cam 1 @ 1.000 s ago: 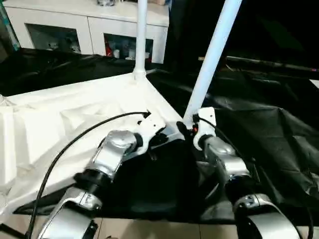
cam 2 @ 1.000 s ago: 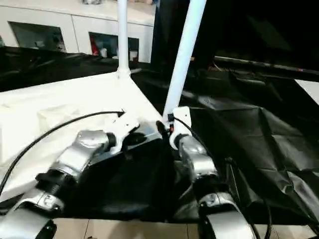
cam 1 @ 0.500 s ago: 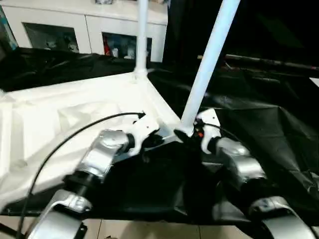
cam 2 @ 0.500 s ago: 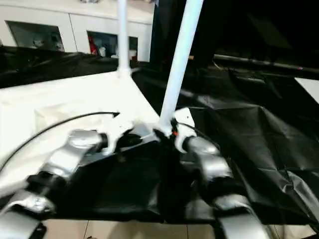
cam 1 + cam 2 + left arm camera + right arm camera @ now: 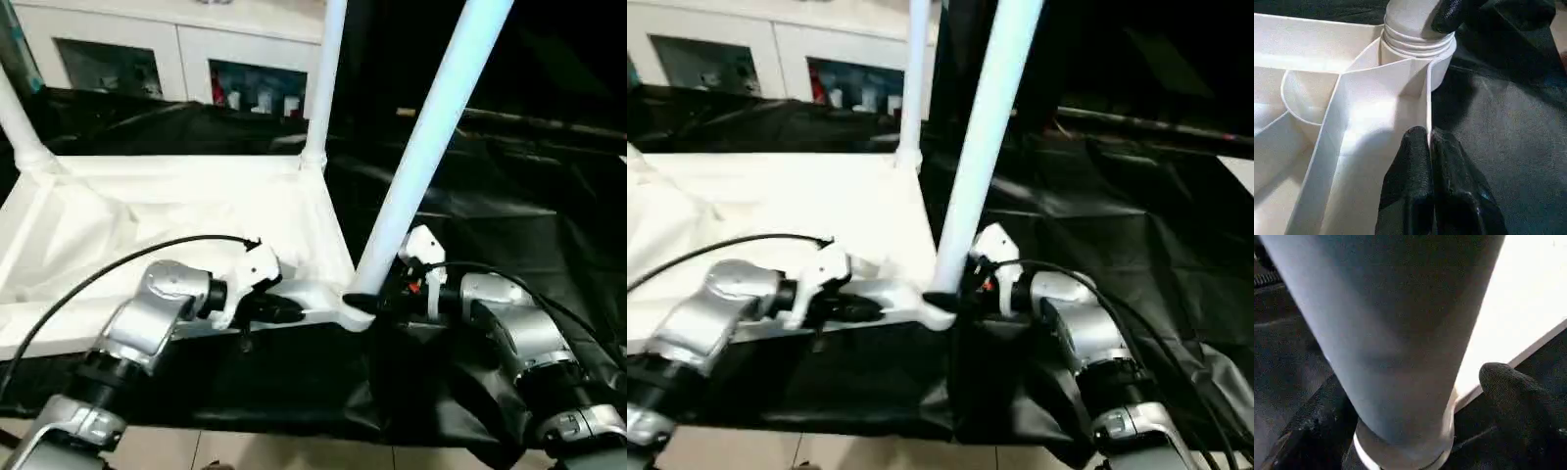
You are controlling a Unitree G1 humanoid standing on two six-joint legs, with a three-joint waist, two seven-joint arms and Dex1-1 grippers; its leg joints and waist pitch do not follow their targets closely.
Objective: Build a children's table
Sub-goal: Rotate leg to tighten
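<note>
Here, item by item, from the largest down.

Work table (image 5: 549, 196): covered in crinkled black sheeting, it bears everything else in front of me.

Cabinet (image 5: 196, 44): white, glass-doored, standing behind the work table, with small coloured items dimly visible behind the panes.

Children's table (image 5: 147, 215): all white plastic, lying upside down on the black sheeting with its ribbed underside facing up. Three legs rise from its corner sockets: one at the far left corner (image 5: 20, 127), one at the far right corner (image 5: 323, 78), and the nearest leg (image 5: 431, 137), leaning away to my right from the near right corner socket (image 5: 355, 311). In my left wrist view the threaded collar of that leg (image 5: 1418, 41) sits in the socket, where the ribs meet.

My forearms: silver, reaching in from the near edge, a black cable (image 5: 108, 274) arcing over the left one.

My left claw (image 5: 1430, 147): fingers pressed together, pinching the thin upright rim of the tabletop just beside the near right corner socket.

My right claw (image 5: 384, 302): fingers spread wide to either side of the base of the nearest leg. One black fingertip (image 5: 1508, 387) stands beside the leg; whether either finger touches the leg, I cannot tell.
</note>
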